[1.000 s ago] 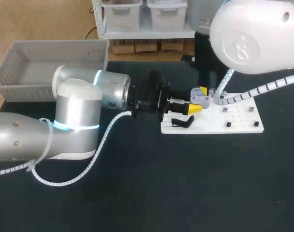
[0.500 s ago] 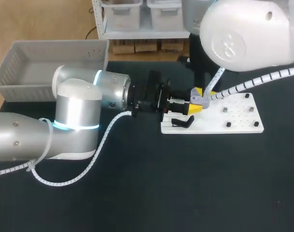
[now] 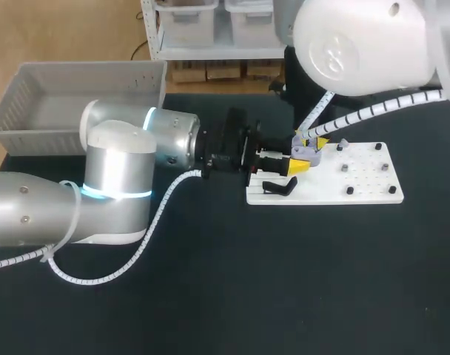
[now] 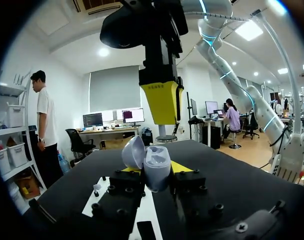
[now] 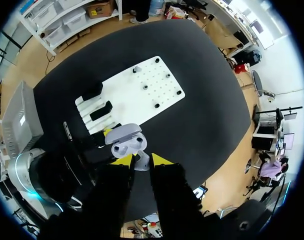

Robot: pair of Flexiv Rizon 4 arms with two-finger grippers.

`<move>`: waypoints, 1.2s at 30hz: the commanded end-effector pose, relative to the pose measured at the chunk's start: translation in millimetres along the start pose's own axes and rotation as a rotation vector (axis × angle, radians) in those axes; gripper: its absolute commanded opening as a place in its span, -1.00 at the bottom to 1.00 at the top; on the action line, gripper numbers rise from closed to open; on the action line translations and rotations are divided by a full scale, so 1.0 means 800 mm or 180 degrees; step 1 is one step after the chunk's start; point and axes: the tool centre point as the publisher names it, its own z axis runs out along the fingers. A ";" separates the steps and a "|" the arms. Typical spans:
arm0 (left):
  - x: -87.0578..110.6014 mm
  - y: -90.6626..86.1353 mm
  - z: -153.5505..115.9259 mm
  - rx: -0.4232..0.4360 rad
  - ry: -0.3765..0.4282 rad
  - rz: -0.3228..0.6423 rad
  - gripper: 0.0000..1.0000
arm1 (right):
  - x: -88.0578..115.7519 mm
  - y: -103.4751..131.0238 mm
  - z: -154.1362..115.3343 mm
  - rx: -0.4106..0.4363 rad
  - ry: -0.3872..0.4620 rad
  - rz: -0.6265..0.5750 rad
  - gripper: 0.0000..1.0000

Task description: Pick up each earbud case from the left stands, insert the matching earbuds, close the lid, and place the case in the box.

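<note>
Hovering just above the open earbud case pinched by the left tool over the white board, the right tool, pinching a small grey earbud, could miss the socket if misaligned and drop it.

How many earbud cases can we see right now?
1: a lavender case, lid open, held in the left gripper by the white board. Others may be hidden.

Right claw directly above left claw.
</note>
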 end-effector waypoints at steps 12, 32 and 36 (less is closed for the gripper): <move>0.001 -0.002 0.000 -0.0019 -0.0005 0.0010 -1.00 | 0.001 0.007 0.009 0.0154 0.0017 0.0017 -1.00; 0.001 -0.002 0.000 -0.0019 -0.0005 0.0010 -1.00 | -0.007 0.002 0.017 0.0178 0.0021 0.0040 -1.00; 0.001 -0.002 0.000 -0.0019 -0.0005 0.0010 -1.00 | -0.009 0.002 0.017 0.0174 0.0007 0.0047 -1.00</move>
